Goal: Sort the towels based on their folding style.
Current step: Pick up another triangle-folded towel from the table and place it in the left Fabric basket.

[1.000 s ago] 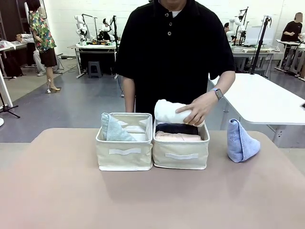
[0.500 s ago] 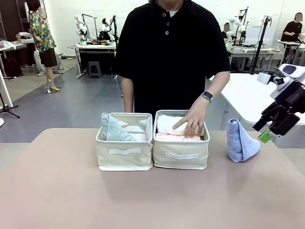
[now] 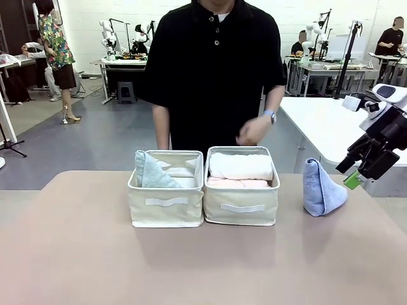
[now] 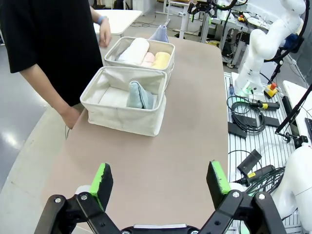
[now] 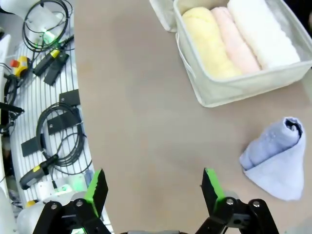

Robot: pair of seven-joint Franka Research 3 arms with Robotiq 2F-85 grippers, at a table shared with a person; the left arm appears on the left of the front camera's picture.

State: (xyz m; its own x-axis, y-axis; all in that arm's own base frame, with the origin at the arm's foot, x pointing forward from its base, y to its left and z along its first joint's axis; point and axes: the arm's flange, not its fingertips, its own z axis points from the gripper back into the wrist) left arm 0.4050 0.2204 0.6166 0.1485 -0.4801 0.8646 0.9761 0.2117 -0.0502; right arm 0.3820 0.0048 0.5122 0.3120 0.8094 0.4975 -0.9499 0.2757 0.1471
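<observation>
Two beige baskets stand side by side mid-table. In the left basket (image 3: 166, 213) a pale teal cone-folded towel (image 3: 150, 171) leans upright. The right basket (image 3: 241, 213) holds rolled towels: white (image 3: 240, 166) on top at the back, pink (image 3: 236, 183), and a yellow one (image 5: 208, 41). On the table right of the baskets stands a light blue cone-folded towel (image 3: 322, 188). My right gripper (image 3: 353, 178) hovers open just right of it, above the table, holding nothing. My left gripper (image 4: 158, 181) is open and empty over the near table, well short of the baskets (image 4: 124, 105).
The person stands behind the baskets with a hand (image 3: 252, 132) raised above the right one. A white side table (image 3: 346, 133) sits at the far right. Cables and boxes (image 5: 53, 122) lie beyond the table's edge on the robot's side.
The person's hand set the white roll down into the right basket and lifted away. My right arm came into view at the right, next to the light blue towel.
</observation>
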